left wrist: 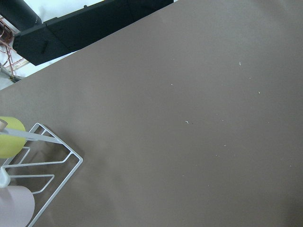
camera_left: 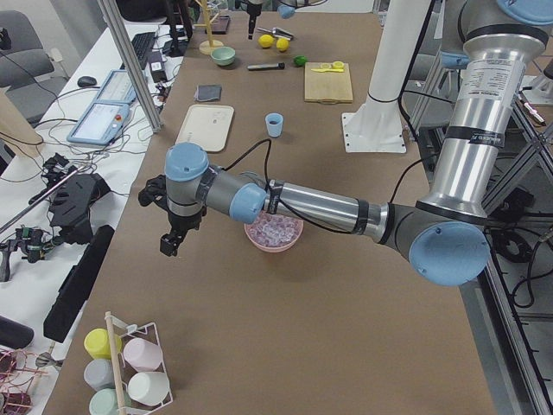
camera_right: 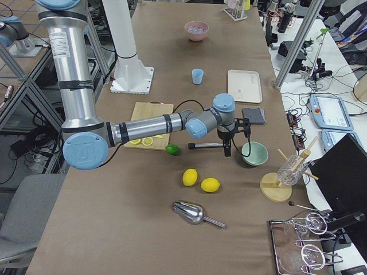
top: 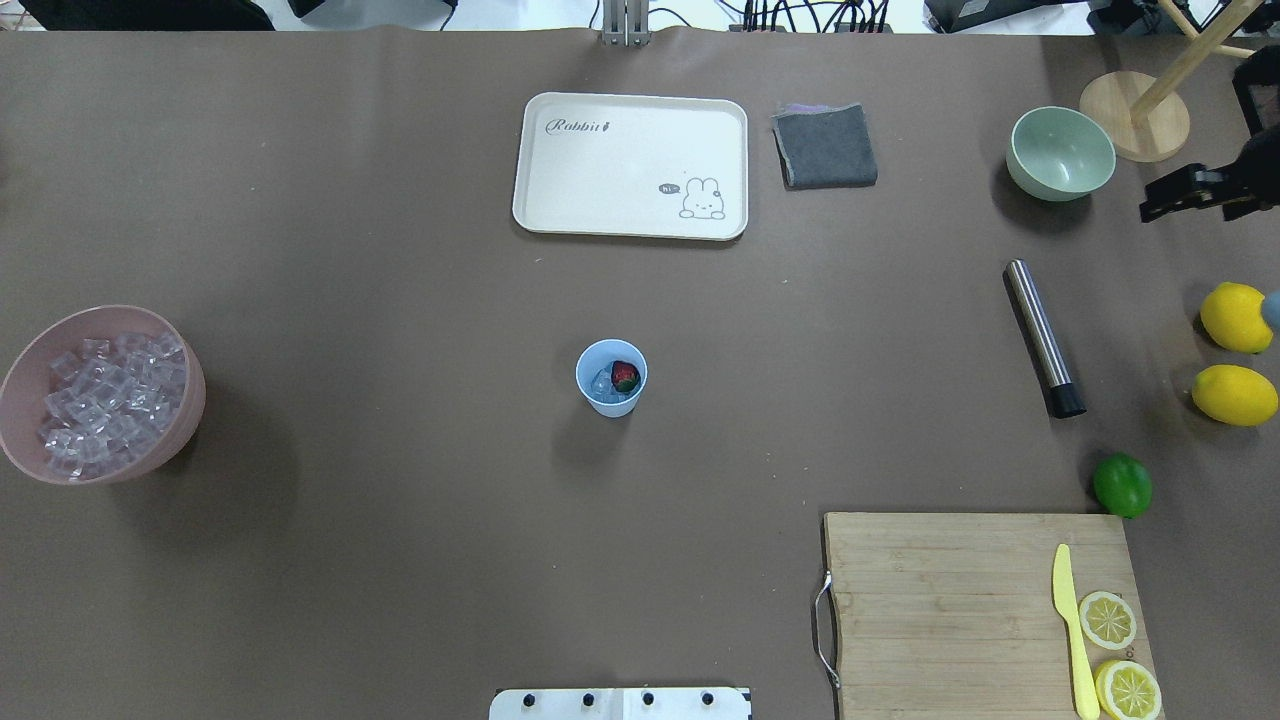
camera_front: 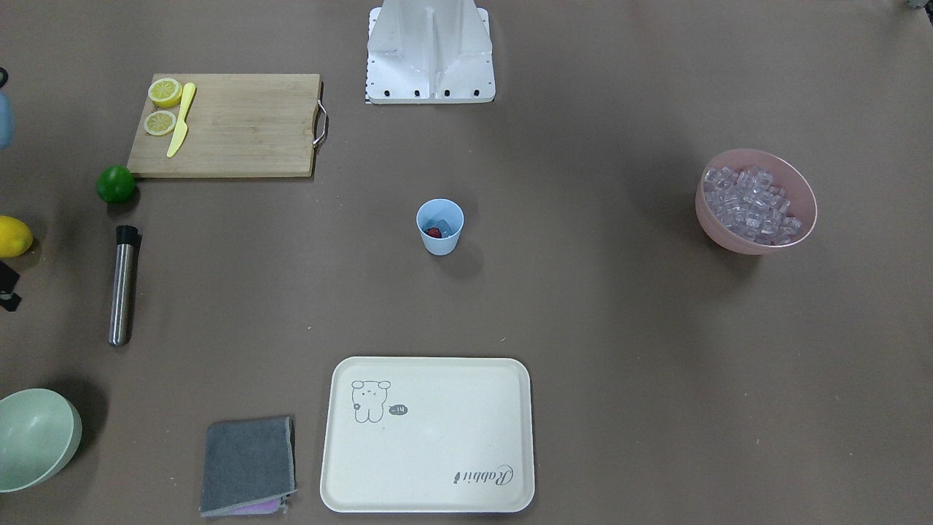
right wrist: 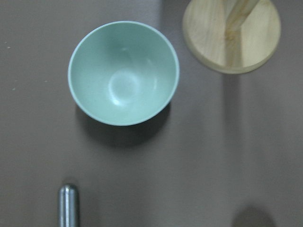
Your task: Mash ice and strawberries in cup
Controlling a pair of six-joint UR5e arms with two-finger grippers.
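Pointing down, the right pincer (camera_right: pixel 227 152) hangs over the desk (top: pixel 400 250) between a pale green bowl (right wrist: pixel 123 73) and a steel rod (top: pixel 1040 338) with a black end. It is released. Its wrist view looks straight down on that bowl, the rod's rounded tip and the round wooden foot of a stand (right wrist: pixel 231 34).

The left pincer (camera_left: pixel 170 245) shows only in the side view, hanging fingers-down above the desk just beside the pink bowl (top: pixel 190 400) — it is released too. Its wrist view shows bare brown desk and the corner of a wire rack (left wrist: pixel 42 156).

Well apart from both, the cup (top: pixel 611 378) stands upright at mid-desk, between the cream tray (top: pixel 630 165) and the robot's base. The strawberry (top: pixel 626 376) lies inside it, against the ice (top: pixel 602 382). More clear cubes (top: pixel 105 405) fill the pink bowl.

Near the rod lie a lime (top: pixel 1122 485) and two lemons (top: pixel 1234 395) — beyond the lime, a wooden board (top: pixel 950 600) carries a yellow knife (top: pixel 1070 630) and two lemon halves (top: pixel 1108 619). A grey cloth (top: pixel 825 146) lies just beside the tray.
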